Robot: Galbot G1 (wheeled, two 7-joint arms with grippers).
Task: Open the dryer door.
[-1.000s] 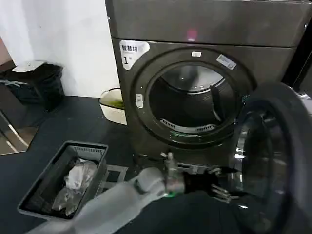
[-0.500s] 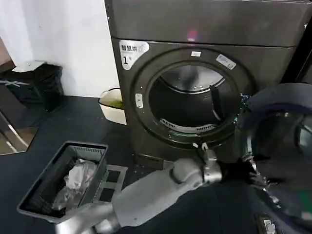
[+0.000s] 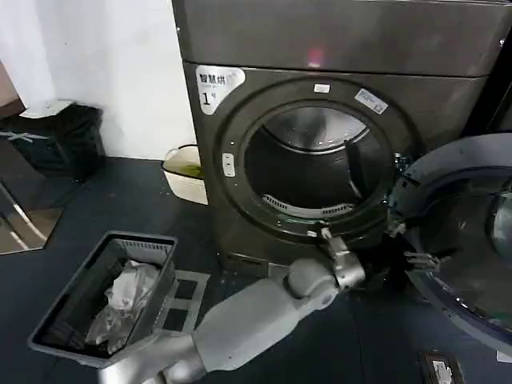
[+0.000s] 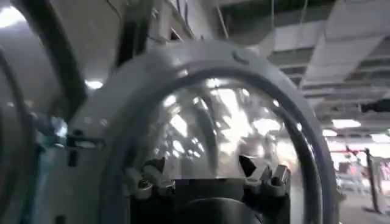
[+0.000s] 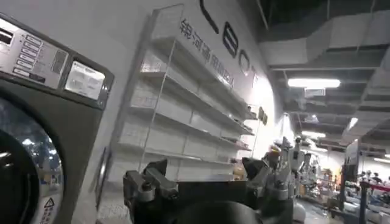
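Dryer door swung wide; left claw at its inner rim.

The dryer door (image 3: 468, 240) stands hinged out to the right of the dryer (image 3: 320, 128), drum opening fully exposed. The left claw (image 3: 416, 258) rests against the door's inner edge, fingers (image 4: 141, 180) spread and released, gripping nothing. Risk: the door appears free to swing back, so if the arm withdraws abruptly or a finger catches on the rim, the door may be dragged partway closed. The head view shows door position relative to the machine and the laundry basket (image 3: 104, 296) on the floor; the left wrist view shows the glass close ahead between the fingertips. The right claw (image 5: 207, 179), parked away from the door, is likewise spread and empty.
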